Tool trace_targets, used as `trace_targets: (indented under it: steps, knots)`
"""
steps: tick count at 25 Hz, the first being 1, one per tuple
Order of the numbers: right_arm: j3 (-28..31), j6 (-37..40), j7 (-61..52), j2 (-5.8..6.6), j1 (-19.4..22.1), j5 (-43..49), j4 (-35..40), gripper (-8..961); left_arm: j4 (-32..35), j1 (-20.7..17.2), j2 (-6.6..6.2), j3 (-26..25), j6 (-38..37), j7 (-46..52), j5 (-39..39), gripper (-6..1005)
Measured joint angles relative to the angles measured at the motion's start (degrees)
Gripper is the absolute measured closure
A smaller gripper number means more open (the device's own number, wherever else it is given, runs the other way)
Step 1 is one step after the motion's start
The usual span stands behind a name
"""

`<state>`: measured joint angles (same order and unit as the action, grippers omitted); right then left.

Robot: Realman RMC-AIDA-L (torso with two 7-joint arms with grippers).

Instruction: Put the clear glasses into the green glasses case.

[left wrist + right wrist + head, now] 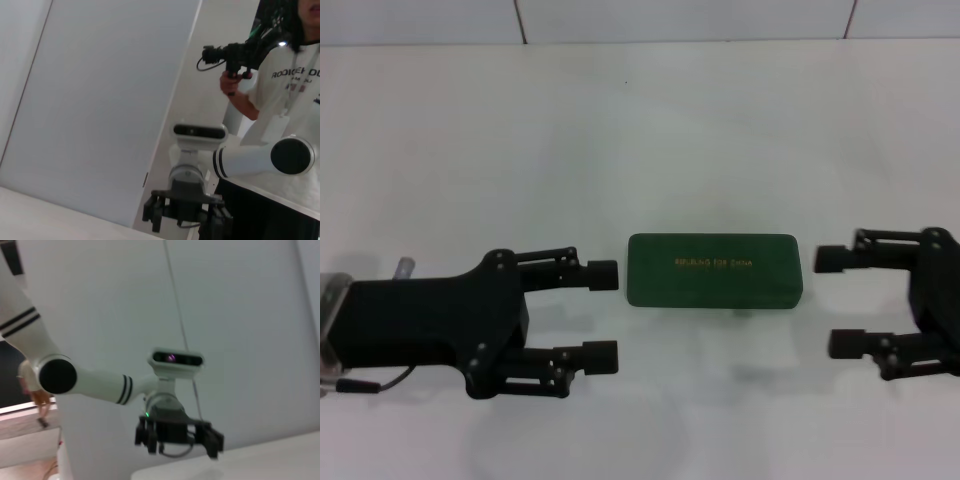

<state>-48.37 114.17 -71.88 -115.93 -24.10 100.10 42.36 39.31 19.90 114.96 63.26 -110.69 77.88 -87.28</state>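
The green glasses case (714, 271) lies shut on the white table (640, 130), its gold-lettered lid facing up. My left gripper (603, 315) hovers just left of the case, open, with nothing between its fingers. On the other side my right gripper (832, 300) is open as well and empty, pointing at the case's right end. The clear glasses do not show in any view. The left wrist view shows the right arm's gripper (185, 212) farther off. In the right wrist view the left arm's gripper (177, 437) appears in the distance.
A person (280, 85) holding a hand controller stands behind the right arm in the left wrist view. A small metal part (405, 267) sticks out near the left arm's wrist. The table's far edge meets a tiled wall (680, 20).
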Motion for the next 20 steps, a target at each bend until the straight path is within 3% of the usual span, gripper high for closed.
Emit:
trace_targets:
  steps: [3,15,20]
  knots:
    - [-2.6,-0.6,0.0,-0.07,-1.9,-1.4,-0.5,185,-0.2,-0.7,0.18,-0.1,0.1,-0.7,-0.3,251]
    - [-8.6,-0.9,1.3,-0.25,-3.9,-5.5,-2.1,63,-0.2,-1.0,0.17,-0.3,0.3,-0.8,0.0,225]
    - [-8.7,-0.9,1.8,-0.25,-3.2,-5.7,-2.4,63,-1.5,-1.1,1.51,-5.4,0.3,-2.6,-0.3,225]
